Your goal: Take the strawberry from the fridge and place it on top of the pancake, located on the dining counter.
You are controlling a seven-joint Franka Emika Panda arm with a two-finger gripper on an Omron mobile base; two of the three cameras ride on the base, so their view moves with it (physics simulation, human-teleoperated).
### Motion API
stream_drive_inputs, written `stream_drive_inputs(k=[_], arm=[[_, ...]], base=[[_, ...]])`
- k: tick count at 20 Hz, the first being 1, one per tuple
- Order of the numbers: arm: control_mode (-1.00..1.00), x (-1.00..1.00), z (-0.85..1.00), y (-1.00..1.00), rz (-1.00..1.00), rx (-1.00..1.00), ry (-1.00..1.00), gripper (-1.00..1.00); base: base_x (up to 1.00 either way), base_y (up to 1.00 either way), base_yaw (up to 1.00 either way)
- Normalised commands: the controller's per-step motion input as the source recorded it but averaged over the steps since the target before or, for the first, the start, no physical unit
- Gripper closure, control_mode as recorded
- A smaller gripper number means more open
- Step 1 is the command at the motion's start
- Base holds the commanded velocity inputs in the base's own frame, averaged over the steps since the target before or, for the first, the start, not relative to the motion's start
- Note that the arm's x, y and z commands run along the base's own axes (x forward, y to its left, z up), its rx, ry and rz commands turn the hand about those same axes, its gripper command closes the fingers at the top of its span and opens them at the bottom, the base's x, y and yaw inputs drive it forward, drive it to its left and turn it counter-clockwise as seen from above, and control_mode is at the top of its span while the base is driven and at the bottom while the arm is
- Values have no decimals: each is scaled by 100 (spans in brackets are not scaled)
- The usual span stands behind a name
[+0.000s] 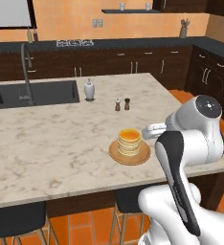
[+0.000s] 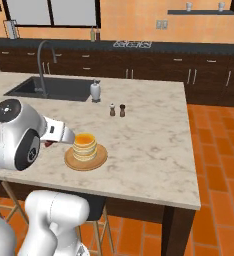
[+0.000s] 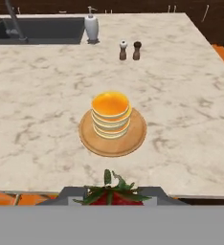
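Now, operator, you have these points:
Gripper (image 3: 113, 195): you see it at the bottom of the hand view, its jaws closed on the strawberry; it hangs at the near long edge of the dining counter, not yet over the plate.
Strawberry (image 3: 113, 197): small red berry with a spiky green leaf crown, held between the fingers; in the right base view you see only a little red under the white wrist.
Pancake (image 3: 111, 114): short round stack, tan layers with a shiny orange top, in the middle of the plate, near the near edge of the counter, apart from the gripper.
Plate (image 3: 135, 137): flat round disc of light wood, lying on the stone.
Dining counter (image 3: 42, 119): wide beige top with grey marble veins, smooth, on a dark wood base.
Sink (image 1: 51, 92): dark rectangular basin at the far left corner, with a tall curved grey tap.
Soap bottle (image 1: 89, 89): white, rounded, beside the sink.
Shakers (image 1: 122, 104): two small cylinders, one light, one dark, close together beyond the plate.
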Motion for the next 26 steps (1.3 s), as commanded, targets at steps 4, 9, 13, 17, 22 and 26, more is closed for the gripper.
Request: stream_drive_inputs(k=[4, 9, 13, 17, 22, 26], arm=[[-100, 100, -24, 9, 0, -5, 7, 100], [-100, 79, -39, 15, 0, -5, 1, 100], [-100, 45, -40, 10, 0, 0, 6, 100], [-100, 45, -20, 0, 0, 0, 6, 100], [-100, 54, -21, 0, 0, 0, 0, 100], [-100, 39, -26, 0, 0, 0, 0, 100]], base=[[0, 0, 0], [0, 0, 0], [0, 0, 0], [0, 0, 0], [0, 0, 0], [0, 0, 0]])
